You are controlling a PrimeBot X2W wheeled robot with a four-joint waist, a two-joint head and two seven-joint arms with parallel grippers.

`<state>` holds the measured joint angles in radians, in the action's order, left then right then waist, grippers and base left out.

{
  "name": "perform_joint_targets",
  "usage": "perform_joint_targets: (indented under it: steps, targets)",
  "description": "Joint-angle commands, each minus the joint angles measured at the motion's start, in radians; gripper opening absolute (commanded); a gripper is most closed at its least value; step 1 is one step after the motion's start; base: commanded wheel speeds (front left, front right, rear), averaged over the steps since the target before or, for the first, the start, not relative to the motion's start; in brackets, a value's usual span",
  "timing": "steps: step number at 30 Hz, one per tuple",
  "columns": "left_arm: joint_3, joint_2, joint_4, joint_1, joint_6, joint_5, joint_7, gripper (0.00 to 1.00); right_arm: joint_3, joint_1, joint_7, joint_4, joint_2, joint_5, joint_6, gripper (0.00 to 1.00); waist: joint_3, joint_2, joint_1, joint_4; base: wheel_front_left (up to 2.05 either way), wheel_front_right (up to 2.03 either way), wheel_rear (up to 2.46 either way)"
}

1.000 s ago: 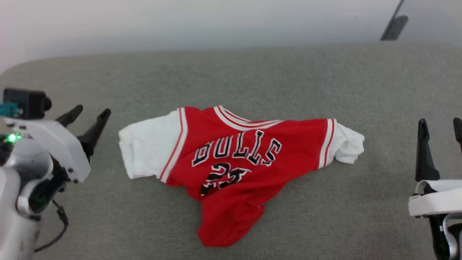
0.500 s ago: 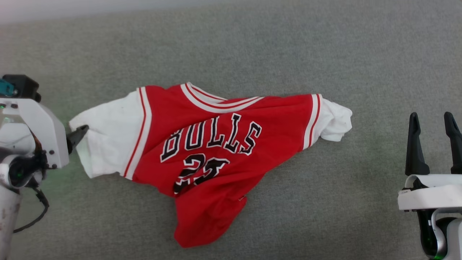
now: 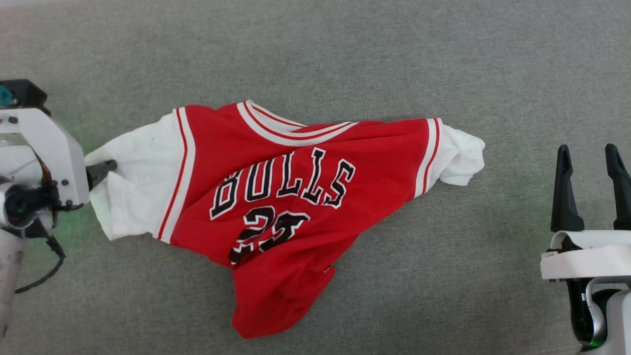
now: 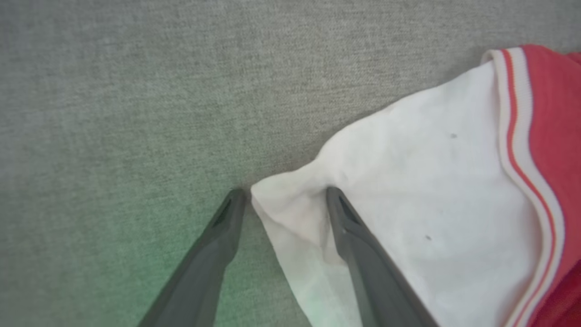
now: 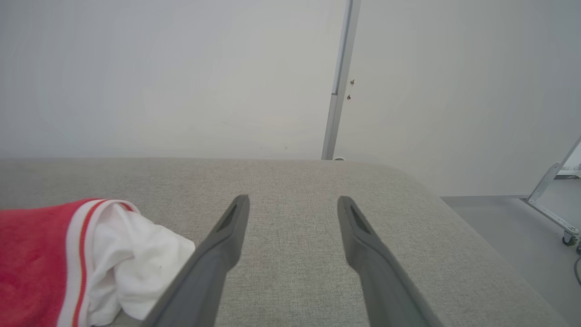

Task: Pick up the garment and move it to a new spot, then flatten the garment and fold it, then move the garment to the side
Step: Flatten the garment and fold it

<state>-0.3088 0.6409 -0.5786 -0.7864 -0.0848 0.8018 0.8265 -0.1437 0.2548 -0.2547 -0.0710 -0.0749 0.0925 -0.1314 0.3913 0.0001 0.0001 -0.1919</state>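
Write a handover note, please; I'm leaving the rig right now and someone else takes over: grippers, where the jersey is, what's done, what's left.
Left gripper: open, fingers astride the corner of the white sleeve, not closed on it.
Right gripper: open, empty, clear of the cloth, off to the robot's right.
Jersey: front up and rumpled on the grey padded surface, lower part bunched.
Done: nothing yet; jersey not lifted.
Left: grasp, move to a new spot, flatten, fold, move aside.
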Motion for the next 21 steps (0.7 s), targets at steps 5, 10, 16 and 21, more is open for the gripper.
perform_joint_targets:
  steps: [5,10,16,21]
  targets:
    - [-0.042,-0.044,-0.032,0.066,0.009,0.014,0.055,0.00,0.038,0.019,0.034,-0.014,-0.011,0.026,0.001,1.00,0.000,-0.0001,-0.0001,0.010,0.00,0.00,0.00]
    - [-0.043,-0.052,-0.022,0.058,0.011,0.014,0.039,0.00,0.104,0.052,0.143,-0.041,-0.044,0.099,0.001,1.00,-0.003,-0.0001,-0.0001,0.025,0.00,0.00,0.00]
    - [-0.050,-0.066,-0.010,0.037,0.003,0.009,0.015,0.00,0.177,0.122,0.303,-0.089,-0.105,0.181,0.001,1.00,-0.002,-0.0001,-0.0001,0.054,0.00,0.00,0.00]
    - [-0.062,-0.083,-0.009,0.017,-0.005,0.007,0.002,0.00,0.238,0.191,0.466,-0.157,-0.156,0.248,0.001,1.00,0.005,-0.0001,-0.0001,0.082,0.00,0.00,0.00]
